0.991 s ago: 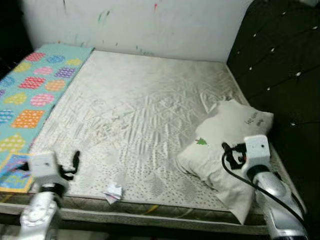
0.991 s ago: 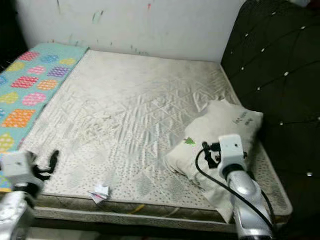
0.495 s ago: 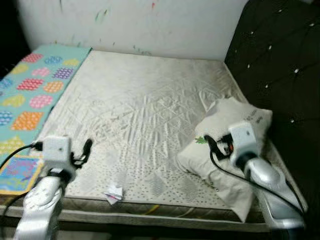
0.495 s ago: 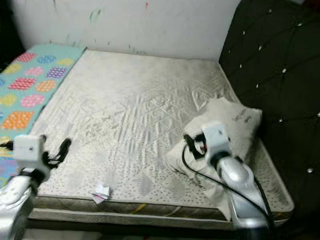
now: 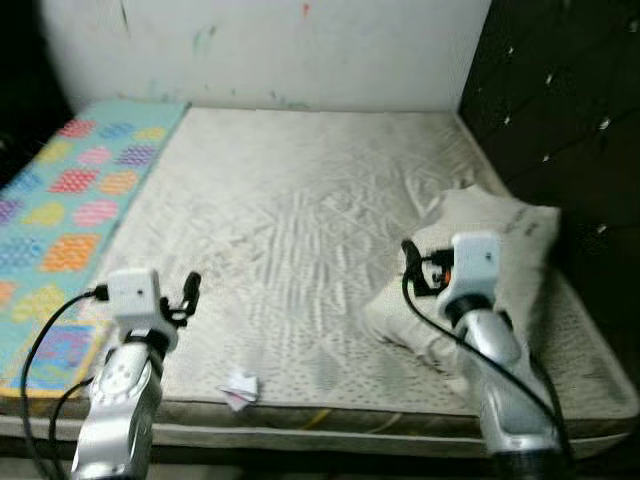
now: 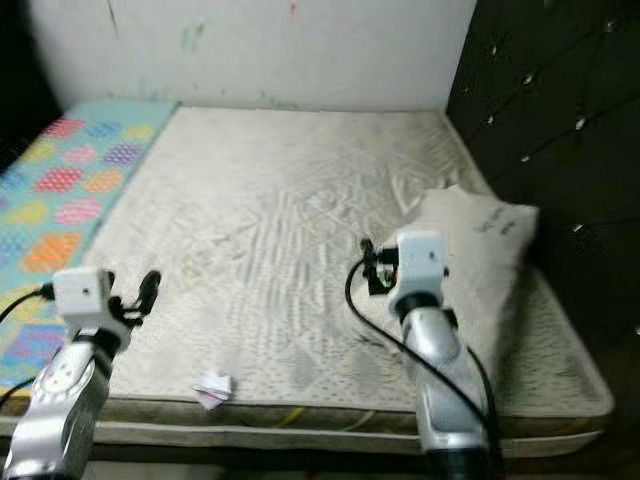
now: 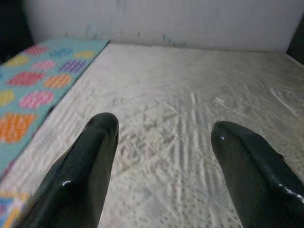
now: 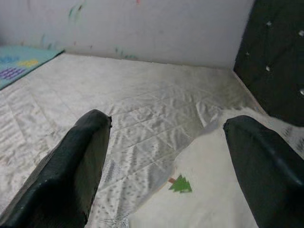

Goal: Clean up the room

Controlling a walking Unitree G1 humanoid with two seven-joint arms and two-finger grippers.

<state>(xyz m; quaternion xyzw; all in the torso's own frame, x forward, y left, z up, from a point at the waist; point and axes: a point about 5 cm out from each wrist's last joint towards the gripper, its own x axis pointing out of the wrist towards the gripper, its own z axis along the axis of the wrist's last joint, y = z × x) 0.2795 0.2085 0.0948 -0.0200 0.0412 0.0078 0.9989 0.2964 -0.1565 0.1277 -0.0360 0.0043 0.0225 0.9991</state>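
A crumpled scrap of paper lies near the front edge of the bare mattress. A white pillow with a small green tree print rests against the black headboard side. My left gripper hovers over the mattress's front left, behind and left of the paper; in its wrist view the gripper is open and holds nothing. My right gripper is at the pillow's left edge, seen open above the sheet and pillow corner.
A turquoise mat with coloured patches runs along the mattress's left side. The black tufted headboard rises on the right, and a white wall with paint marks is at the back. The mattress centre is wrinkled.
The camera view has shifted. Both arms have come up and forward: the left gripper moved inward over the mattress, and the right gripper moved left to the pillow's edge.
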